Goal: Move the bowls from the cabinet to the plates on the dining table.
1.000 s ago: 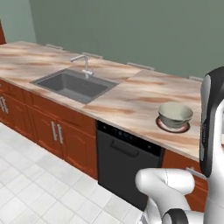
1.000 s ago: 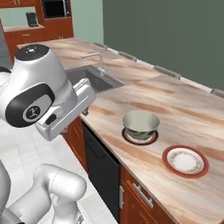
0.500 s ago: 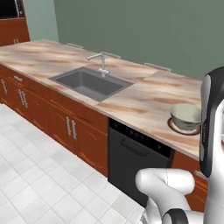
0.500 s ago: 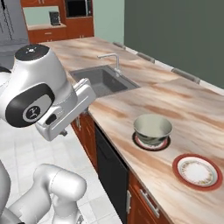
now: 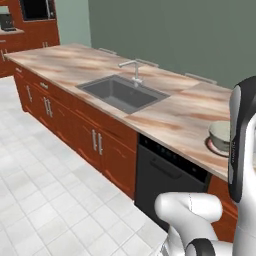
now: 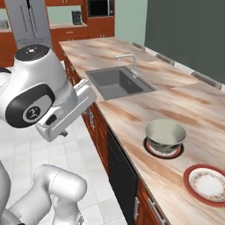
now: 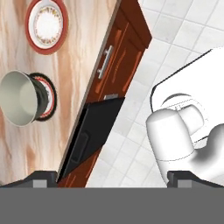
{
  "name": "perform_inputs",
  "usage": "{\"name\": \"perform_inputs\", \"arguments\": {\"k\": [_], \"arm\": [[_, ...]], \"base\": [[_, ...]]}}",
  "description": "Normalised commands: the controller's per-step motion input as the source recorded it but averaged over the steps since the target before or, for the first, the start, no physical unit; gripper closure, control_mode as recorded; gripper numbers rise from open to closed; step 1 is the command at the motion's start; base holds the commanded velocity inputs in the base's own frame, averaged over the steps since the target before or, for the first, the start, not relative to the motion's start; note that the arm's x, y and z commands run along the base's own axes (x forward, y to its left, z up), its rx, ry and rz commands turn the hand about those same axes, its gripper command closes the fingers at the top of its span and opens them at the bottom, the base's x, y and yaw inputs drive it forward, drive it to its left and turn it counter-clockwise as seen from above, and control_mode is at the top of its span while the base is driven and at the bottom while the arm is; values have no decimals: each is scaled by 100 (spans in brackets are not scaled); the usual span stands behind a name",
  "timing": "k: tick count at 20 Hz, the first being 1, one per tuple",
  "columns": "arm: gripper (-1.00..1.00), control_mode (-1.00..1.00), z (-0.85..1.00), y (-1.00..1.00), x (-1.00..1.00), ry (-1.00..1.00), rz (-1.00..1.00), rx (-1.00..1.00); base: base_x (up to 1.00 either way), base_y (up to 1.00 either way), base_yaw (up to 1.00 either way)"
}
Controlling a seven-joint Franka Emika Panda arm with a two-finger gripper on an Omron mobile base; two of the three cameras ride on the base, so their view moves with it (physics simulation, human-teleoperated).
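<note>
Marble dining table with sink
Metal bowl is sitting on black-rimmed plate; red-rimmed plate is lying at its 4 o'clock; fingers are hanging released.

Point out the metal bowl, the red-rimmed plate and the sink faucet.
Shiny grey metal bowl (image 6: 165,134), right base view, cream inside.
Round red-rimmed plate (image 6: 207,183), right base view, white centre.
Grey sink faucet (image 5: 134,69), left base view, upright stem.

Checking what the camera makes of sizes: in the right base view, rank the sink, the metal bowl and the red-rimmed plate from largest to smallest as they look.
1. Sink, clearly largest, though farthest.
2. Red-rimmed plate and metal bowl: they look about alike in width; the plate sits nearer the camera and is cut off by the picture's edge, so no ranking.
</note>
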Motion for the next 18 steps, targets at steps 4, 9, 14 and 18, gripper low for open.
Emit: {"name": "perform_inputs", "arguments": {"k": [4,9,14,18], "arm": [[-100,100,0,0,0,0,0,0],[-100,100,0,0,0,0,0,0],[-100,100,0,0,0,0,0,0],[-100,100,0,0,0,0,0,0]], "base": [[0,-1,25],[0,-1,25],[0,-2,25],[0,-2,25]]}}
